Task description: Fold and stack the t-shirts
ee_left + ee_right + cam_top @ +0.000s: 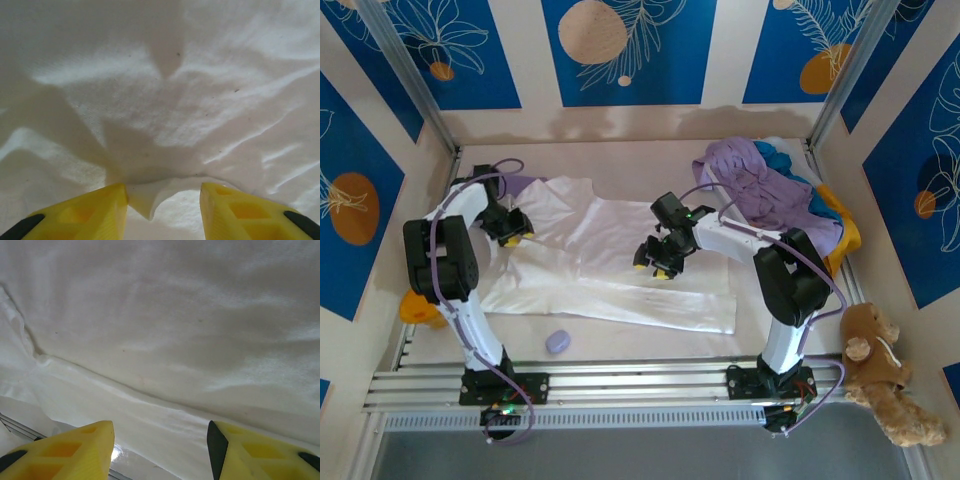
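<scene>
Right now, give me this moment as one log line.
left gripper: open, white t-shirt fold between jaws | right gripper: open, over shirt edge

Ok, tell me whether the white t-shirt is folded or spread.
Mostly spread: the white t-shirt lies wide and flat on the table, wrinkled, not bundled.

Shirt pile [770,185] blocks far right corner; lavender blob [558,341] lies near front

**Matt cloth, smooth plastic**

Between the jaws of your left gripper [162,192], the white shirt [165,100] is soft, matt cloth, finely wrinkled. Ahead of your right gripper [160,425] it looks smoother, with a faint sheen. The fingers [85,212] are smooth yellow plastic.
</scene>
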`<state>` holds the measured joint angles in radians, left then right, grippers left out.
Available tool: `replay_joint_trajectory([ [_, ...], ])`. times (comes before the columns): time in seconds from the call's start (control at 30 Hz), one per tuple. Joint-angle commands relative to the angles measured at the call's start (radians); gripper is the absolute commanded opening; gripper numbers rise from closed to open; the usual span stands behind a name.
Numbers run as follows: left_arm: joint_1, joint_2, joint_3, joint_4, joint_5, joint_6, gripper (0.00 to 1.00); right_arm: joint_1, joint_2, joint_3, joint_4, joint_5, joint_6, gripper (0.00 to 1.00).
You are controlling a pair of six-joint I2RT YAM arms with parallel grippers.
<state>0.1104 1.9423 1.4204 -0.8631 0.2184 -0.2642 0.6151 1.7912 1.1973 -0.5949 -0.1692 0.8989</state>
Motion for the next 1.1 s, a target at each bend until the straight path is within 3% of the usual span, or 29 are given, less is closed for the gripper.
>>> replay_joint_trajectory([
  [0.0, -0.005, 0.02, 0.023, -0.048, -0.021, 0.026, 0.35, -0.003, 0.002, 0.015, -0.031, -0.025, -0.017, 0.54],
  [0.1, -0.005, 0.018, 0.019, -0.042, -0.016, 0.029, 0.21, -0.006, -0.003, 0.011, -0.032, -0.023, -0.018, 0.54],
  [0.2, -0.005, 0.008, 0.02, -0.037, -0.017, 0.027, 0.0, -0.009, -0.008, 0.011, -0.036, -0.023, -0.019, 0.54],
  [0.7, -0.009, -0.041, 0.048, 0.009, 0.099, 0.005, 0.0, -0.018, -0.024, -0.016, -0.03, -0.024, -0.018, 0.53],
  [1.03, -0.01, -0.007, 0.044, 0.007, 0.065, -0.006, 0.0, -0.037, -0.053, -0.031, -0.032, -0.014, -0.019, 0.53],
  [1.07, -0.009, -0.006, 0.045, 0.006, 0.06, -0.006, 0.06, -0.04, -0.058, -0.027, -0.042, -0.008, -0.024, 0.53],
])
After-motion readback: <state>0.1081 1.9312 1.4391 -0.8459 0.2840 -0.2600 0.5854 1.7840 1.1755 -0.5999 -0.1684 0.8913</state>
